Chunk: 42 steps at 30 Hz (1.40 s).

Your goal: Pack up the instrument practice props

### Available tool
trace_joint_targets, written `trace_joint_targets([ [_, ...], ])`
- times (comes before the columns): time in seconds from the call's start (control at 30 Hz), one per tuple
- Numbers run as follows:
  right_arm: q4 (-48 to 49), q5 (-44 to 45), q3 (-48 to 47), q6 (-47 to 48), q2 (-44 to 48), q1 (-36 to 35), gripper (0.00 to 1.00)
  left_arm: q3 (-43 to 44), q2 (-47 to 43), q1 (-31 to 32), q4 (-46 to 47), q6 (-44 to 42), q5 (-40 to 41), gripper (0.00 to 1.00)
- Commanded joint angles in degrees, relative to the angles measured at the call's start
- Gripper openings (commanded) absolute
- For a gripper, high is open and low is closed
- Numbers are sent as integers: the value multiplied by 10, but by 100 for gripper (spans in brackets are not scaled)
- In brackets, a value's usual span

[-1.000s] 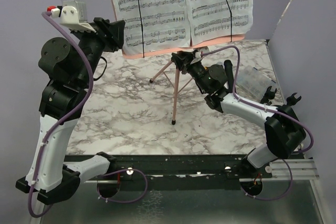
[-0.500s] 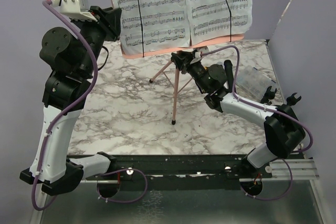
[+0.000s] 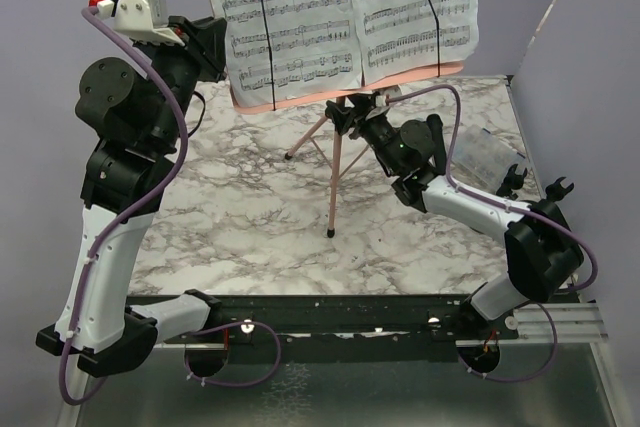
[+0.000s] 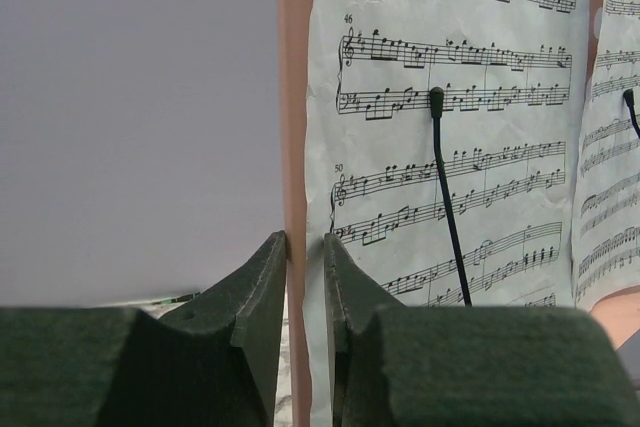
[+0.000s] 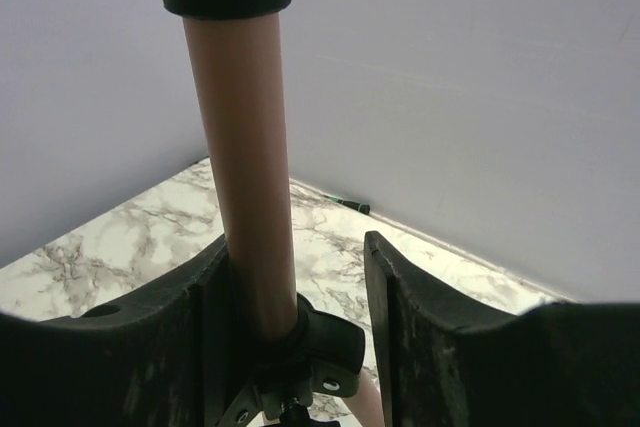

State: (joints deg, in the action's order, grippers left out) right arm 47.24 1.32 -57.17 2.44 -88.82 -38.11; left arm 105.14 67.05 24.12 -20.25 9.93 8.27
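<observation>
The pink tripod music rest (image 3: pixel 335 162) stands at the middle back of the marble table, with two white sheet-music pages (image 3: pixel 300 17) on its board under thin black arms (image 3: pixel 263 37). My left gripper (image 3: pixel 218 42) is raised at the board's left edge. In the left wrist view its jaws (image 4: pixel 305 242) are shut on the pink edge (image 4: pixel 293 97) and the page margin (image 4: pixel 315 177). My right gripper (image 3: pixel 355 117) straddles the pole just under the board. In the right wrist view it (image 5: pixel 297 239) is open: the pink pole (image 5: pixel 245 147) rests against the left finger, with a gap to the right one.
A clear plastic compartment box (image 3: pixel 485 155) lies at the right, with black forked pieces (image 3: pixel 556 187) beside it. Purple walls close in the back and sides. A small green-tipped object (image 5: pixel 352 206) lies at the foot of the wall. The tripod's black hub (image 5: pixel 320 342) sits below my right jaws.
My left arm rose to the board's left edge and its jaws closed there. My right jaws opened off the pole. The board and pages shifted slightly up and left.
</observation>
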Motion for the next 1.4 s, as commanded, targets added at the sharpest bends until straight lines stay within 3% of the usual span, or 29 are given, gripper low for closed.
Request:
trace_joint_targets([
  [0.0,-123,-8,18,4,-13,4,52,-10,-9,4,22,-3,-12,21],
  [0.2,-122,-10,23,-2,3,4,62,-15,-17,4,24,-4,-9,21],
  [0.47,-128,-38,39,-9,36,4,88,-15,-20,4,25,-4,-9,23],
  [0.8,-172,-57,78,-31,117,4,96,-20,-25,4,29,3,-10,26],
  [1.13,-411,-112,54,-39,302,4,97,-23,-36,4,34,21,-24,34],
  [1.37,-690,-179,-103,-1,347,4,97,-20,-31,4,39,34,-42,35],
])
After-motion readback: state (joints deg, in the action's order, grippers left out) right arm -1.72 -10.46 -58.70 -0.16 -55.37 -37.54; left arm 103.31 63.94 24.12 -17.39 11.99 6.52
